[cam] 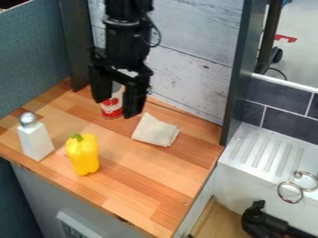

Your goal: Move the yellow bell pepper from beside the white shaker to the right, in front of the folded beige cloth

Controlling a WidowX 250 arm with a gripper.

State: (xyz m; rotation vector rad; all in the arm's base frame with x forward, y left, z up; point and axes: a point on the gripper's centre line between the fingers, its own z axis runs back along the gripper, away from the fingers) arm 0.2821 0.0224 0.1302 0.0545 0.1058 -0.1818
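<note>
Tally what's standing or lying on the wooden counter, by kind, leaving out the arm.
Red-and-white can: 1
Folded pale cloth: 1
Yellow bell pepper: 1
White shaker with a silver top: 1
Total: 4

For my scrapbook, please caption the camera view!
Open gripper over a wooden counter with can, cloth, yellow bell pepper and shaker.

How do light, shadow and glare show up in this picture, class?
In the camera view, glare glints off the silver cap of the white shaker; the ribbed drainboard looks bright; the black pincer reads as mostly dark, with little surface detail; shadows on the wooden countertop look soft and faint.
</note>
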